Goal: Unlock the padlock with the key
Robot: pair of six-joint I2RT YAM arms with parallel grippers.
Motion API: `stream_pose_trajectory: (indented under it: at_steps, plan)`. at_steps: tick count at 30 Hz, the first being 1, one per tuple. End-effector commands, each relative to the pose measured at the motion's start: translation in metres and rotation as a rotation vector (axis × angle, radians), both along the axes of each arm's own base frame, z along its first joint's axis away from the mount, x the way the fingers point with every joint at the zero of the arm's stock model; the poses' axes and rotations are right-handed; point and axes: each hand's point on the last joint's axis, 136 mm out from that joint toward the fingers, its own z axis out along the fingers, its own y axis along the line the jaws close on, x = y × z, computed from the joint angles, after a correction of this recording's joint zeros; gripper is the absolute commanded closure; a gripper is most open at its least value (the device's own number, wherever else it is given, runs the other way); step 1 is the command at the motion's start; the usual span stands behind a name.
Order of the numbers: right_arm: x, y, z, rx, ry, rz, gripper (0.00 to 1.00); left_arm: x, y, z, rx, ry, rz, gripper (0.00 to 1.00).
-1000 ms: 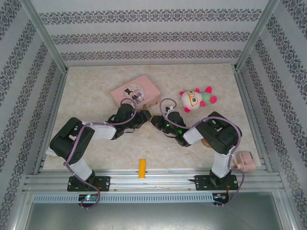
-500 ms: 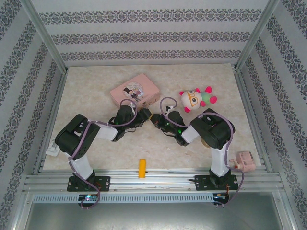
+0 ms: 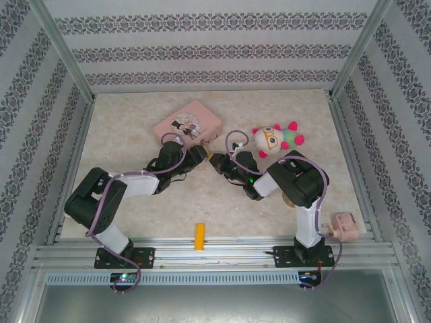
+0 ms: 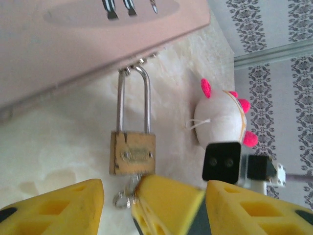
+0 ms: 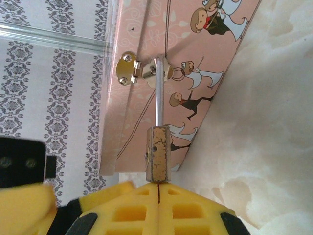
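Well, the pink tin (image 3: 186,121) lies on the table (image 3: 121,141) toward the far edge, a bit left of the middle. The padlock (image 4: 133,152) hangs from the little clasp (image 5: 129,68) on the side of the tin. Its thin silver loop (image 4: 146,103) goes through the clasp, and both ends of the loop go into the gold body.

The right gripper (image 5: 157,186) has its yellow fingers pressed tight together. Their tips touch the bottom of the padlock. The key (image 4: 131,185) is very small and mostly hidden there, so I think the right gripper is pinching it. A tiny ring (image 4: 121,198) hangs just beside it.

The left gripper (image 4: 154,193) has its two fingers spread wide. It holds nothing, and the tip of the right gripper sits between its fingers.

A soft toy (image 3: 275,138) lies to the right of the tin. A yellow block (image 3: 199,236) lies at the near edge of the table, around the middle.
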Motion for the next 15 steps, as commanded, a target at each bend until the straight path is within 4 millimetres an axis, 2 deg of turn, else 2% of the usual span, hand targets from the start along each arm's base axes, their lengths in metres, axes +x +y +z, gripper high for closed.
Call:
stream_pose_trajectory:
  at_steps: [1, 8, 15]
  plan:
    - [0.011, 0.001, 0.017, 0.042, -0.055, -0.012, 1.0, 0.008, -0.003, -0.009, 0.025, 0.024, -0.035, 0.42]
    - [0.013, 0.002, 0.017, 0.047, -0.052, -0.014, 0.99, 0.02, -0.005, -0.017, 0.044, 0.047, -0.039, 0.41]
    - [0.014, 0.002, 0.017, 0.049, -0.051, -0.014, 0.99, 0.032, -0.007, -0.027, -0.003, 0.051, -0.037, 0.49]
